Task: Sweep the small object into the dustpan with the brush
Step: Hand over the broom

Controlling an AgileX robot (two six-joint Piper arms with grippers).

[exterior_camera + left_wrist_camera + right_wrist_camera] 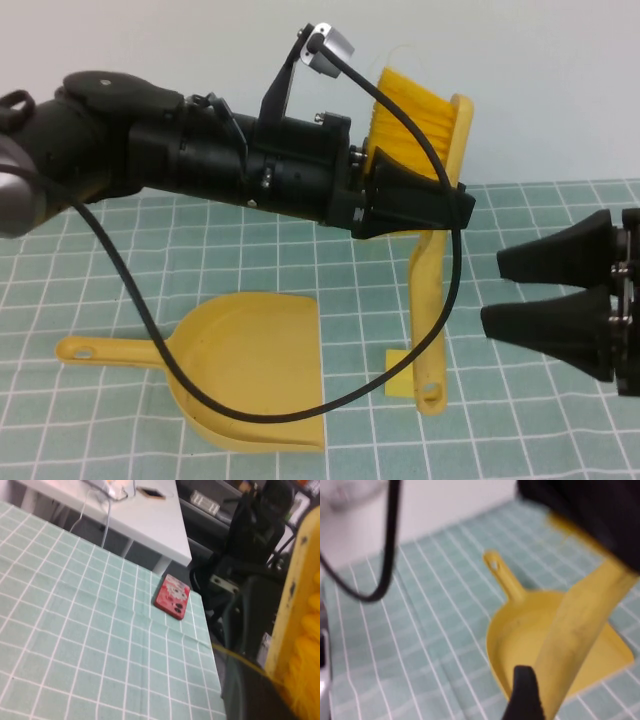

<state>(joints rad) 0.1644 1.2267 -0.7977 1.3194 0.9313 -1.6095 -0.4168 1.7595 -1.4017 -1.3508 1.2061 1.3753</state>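
Observation:
My left gripper (432, 198) is shut on the brush (436, 290) and holds it upright above the table. The orange-yellow bristles (410, 100) are on top and the handle hangs down. In the left wrist view the brush (300, 595) fills the right edge. The yellow dustpan (250, 365) lies flat, its handle pointing left. The small object (397, 386), a pale-yellow block, sits by the lower end of the brush handle, partly behind it. My right gripper (495, 292) is open at the right, level with the handle, holding nothing. The right wrist view shows the dustpan (520, 630) behind the brush handle (580, 625).
A green checked cloth (520, 420) covers the table. A black cable (150, 320) loops from the left arm down over the dustpan. A red phone (172, 596) lies near the cloth's far edge, with a white desk (150, 515) beyond it.

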